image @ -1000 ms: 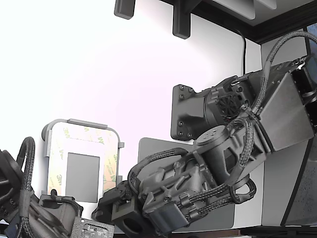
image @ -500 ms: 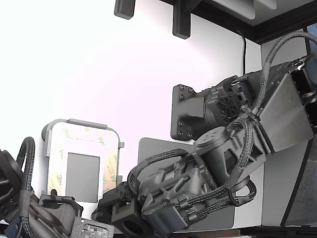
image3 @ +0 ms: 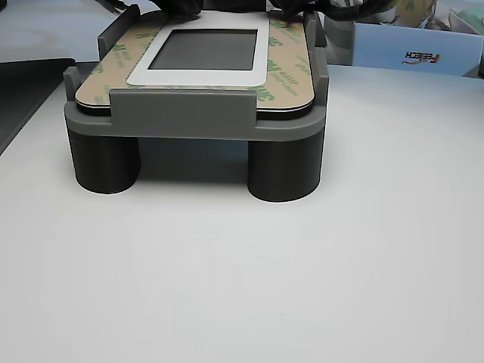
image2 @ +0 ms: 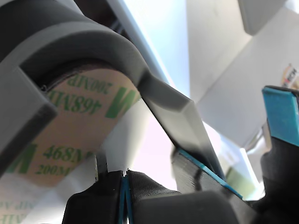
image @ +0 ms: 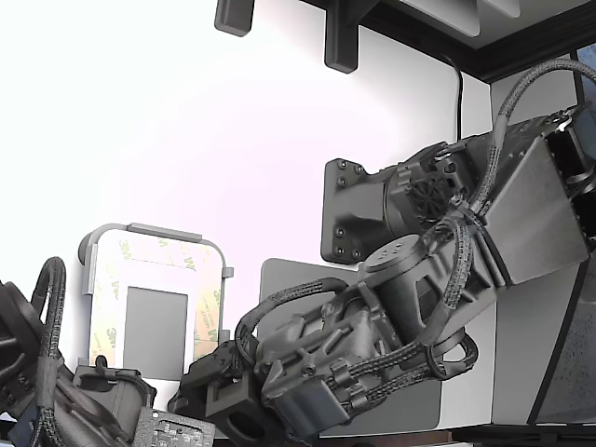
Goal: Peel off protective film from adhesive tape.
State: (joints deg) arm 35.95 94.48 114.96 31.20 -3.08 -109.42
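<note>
The adhesive tape forms a border around a dark grey rectangle (image: 155,331) on a part seated in a grey fixture (image: 154,230). Its protective film (image: 207,312) is yellowish-tan with green 3M print and lies flat in the other view (image3: 291,76). My gripper (image: 216,361) sits at the fixture's corner, low on the exterior view's right side of the part. Close up, the film (image2: 84,121) fills the wrist view under the fixture rim (image2: 70,37). The gripper (image2: 125,176) is shut, blue pads together, tips just below the film's edge. I cannot see film between them.
A second arm (image: 56,391) rests at the exterior view's lower left, close to the fixture. A large dark grey mat (image: 289,275) lies under my arm. In the other view a blue-white box (image3: 408,49) stands behind the fixture (image3: 181,113) and a dark mat (image3: 23,83) lies to its left.
My arm's wrist and forearm have shifted slightly down and toward the exterior view's left, nearer the fixture corner. The film and the second arm look unchanged.
</note>
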